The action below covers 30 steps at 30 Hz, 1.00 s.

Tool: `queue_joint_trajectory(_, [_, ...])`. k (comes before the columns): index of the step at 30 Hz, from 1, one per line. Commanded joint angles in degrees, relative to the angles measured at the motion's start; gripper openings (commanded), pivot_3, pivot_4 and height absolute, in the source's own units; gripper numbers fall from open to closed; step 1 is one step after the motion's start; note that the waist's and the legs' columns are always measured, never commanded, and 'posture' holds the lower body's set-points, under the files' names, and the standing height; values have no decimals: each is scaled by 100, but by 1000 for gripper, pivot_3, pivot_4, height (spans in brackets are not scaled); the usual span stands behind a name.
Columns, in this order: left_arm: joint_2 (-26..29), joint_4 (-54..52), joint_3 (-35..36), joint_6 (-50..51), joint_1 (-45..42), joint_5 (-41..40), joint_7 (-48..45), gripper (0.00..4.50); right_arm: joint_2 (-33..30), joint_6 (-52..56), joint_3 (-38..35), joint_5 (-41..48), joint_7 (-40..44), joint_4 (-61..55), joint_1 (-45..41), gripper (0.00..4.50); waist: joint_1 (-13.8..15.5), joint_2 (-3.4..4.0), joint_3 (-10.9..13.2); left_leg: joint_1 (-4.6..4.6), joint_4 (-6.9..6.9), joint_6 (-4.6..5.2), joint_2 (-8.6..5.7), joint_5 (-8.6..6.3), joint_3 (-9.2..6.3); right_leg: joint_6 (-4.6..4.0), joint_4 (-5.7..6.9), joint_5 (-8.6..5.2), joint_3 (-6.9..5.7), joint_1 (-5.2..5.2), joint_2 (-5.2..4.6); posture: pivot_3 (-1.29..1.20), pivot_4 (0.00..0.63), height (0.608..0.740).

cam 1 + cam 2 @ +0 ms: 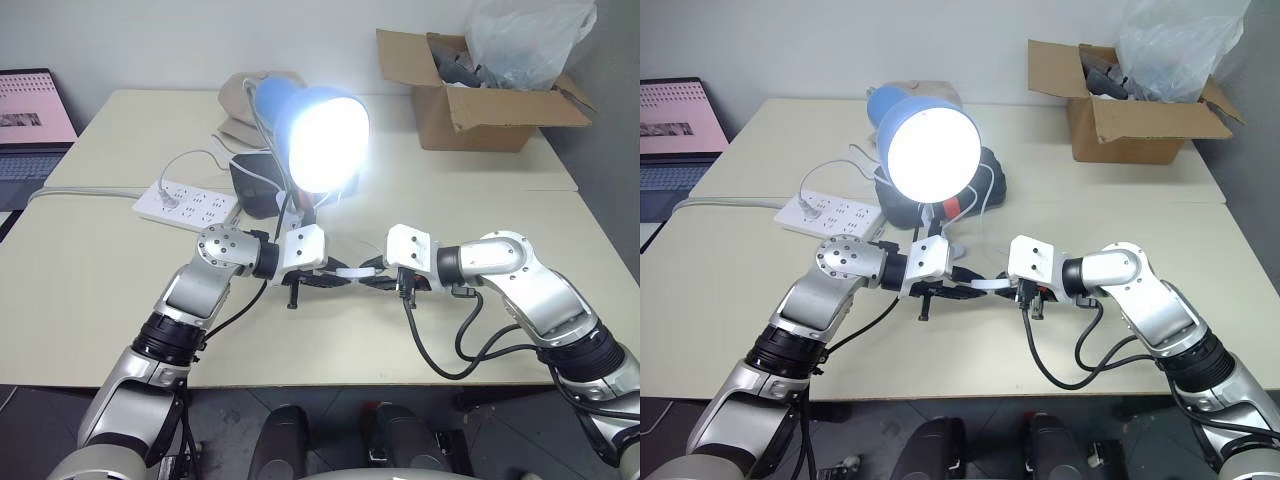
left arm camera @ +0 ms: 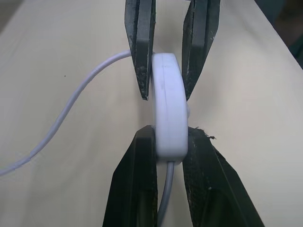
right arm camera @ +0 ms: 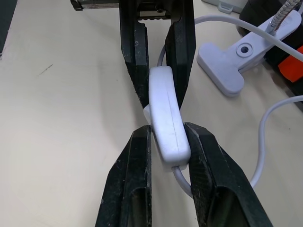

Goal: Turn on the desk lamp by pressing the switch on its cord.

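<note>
The desk lamp (image 1: 300,110) stands at mid-table, its blue shade facing me and its bulb (image 1: 930,150) glowing bright white. Its white clip base (image 3: 227,66) rests on the table beside the grippers. The small white switch (image 2: 168,109) hangs just above the tabletop between both hands. My left gripper (image 1: 335,278) is shut on one end of it. My right gripper (image 1: 372,278) comes from the opposite side and is shut on the other end, its fingers (image 3: 203,156) pressing the switch's flat sides. Thin white cord (image 2: 71,104) leaves both ends of the switch.
A white power strip (image 1: 187,202) lies left of the lamp, with a black object (image 1: 255,180) behind it. A cardboard box (image 1: 480,95) holding a plastic bag sits at the far right. A laptop (image 1: 30,120) is at the far left.
</note>
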Motion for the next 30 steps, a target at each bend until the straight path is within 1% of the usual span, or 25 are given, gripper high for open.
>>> queue_joint_trajectory(1, [-69,-228,101,8,-59,-153,100,401,88,-148,-75,-74,6,-19,-145,664,0,0,0,0,0,0,0,0,0,0,0,0,0,0,0,0,150,740])
queue_joint_trajectory(6, [-58,-217,73,-51,-54,-121,87,401,201,-218,-212,14,65,-5,-106,664,0,0,0,0,0,0,0,0,1,0,0,0,1,0,0,0,150,740])
queue_joint_trajectory(8, [-32,-210,52,-105,-39,-90,64,401,229,-273,-276,50,82,6,-85,1347,0,0,0,0,0,0,0,0,1,0,0,0,1,0,0,0,150,740])
queue_joint_trajectory(9, [-19,-206,42,-126,-33,-76,57,401,226,-294,-303,64,103,4,-75,1408,1,0,0,0,0,0,0,0,0,0,0,0,0,0,0,0,150,740])
queue_joint_trajectory(10, [-6,-201,32,-145,-31,-64,49,401,231,-309,-337,80,121,-1,-63,1756,1,0,0,0,0,0,0,0,0,0,0,0,0,0,0,0,150,740])
queue_joint_trajectory(11, [11,-170,19,-187,-38,-39,39,401,243,-324,-372,88,127,3,-60,1867,0,0,0,0,0,0,0,0,0,0,0,0,0,0,0,0,150,740])
queue_joint_trajectory(14, [51,-47,-30,-355,-66,70,23,401,253,-327,-489,148,115,-28,-61,2649,1,0,0,0,0,0,0,0,1,0,0,0,0,0,0,0,150,740])
queue_joint_trajectory(17, [40,75,-64,-456,-82,123,20,401,165,-253,-631,221,128,-169,-19,3214,1,0,0,0,0,0,0,0,1,0,0,0,1,0,0,0,150,740])
queue_joint_trajectory(19, [0,289,-152,-613,-136,295,84,401,-30,-98,-871,315,110,-426,143,3738,4,0,0,0,0,0,0,0,0,0,0,0,0,0,0,0,150,740])
queue_joint_trajectory(20, [-29,423,-198,-682,-174,391,146,401,-113,-17,-991,315,43,-548,241,3919,12,0,0,-1,0,0,0,0,0,0,0,0,0,0,0,0,150,740])
queue_joint_trajectory(21, [-104,608,-242,-744,-227,474,232,401,-232,58,-1132,258,-74,-688,407,4266,15,0,0,-1,0,0,-1,0,1,0,0,0,0,0,-1,0,150,740])
queue_joint_trajectory(22, [-194,772,-266,-794,-273,542,336,401,-338,127,-1244,199,-177,-812,575,4464,25,0,0,-1,1,-1,-2,0,1,0,0,0,0,0,-1,0,150,740])
queue_joint_trajectory(28, [-712,1563,-322,-971,-491,821,865,401,-890,533,-1842,259,-445,-1722,1913,4500,70,0,0,-6,2,0,-7,0,-1,1,-3,0,-4,2,-10,0,150,740])
queue_joint_trajectory(30, [-821,1813,-326,-1074,-534,853,926,401,-878,645,-2005,336,-576,-1958,2260,4500,53,-1,-1,-6,2,0,-8,0,-1,1,-3,0,-3,1,-9,0,150,740])
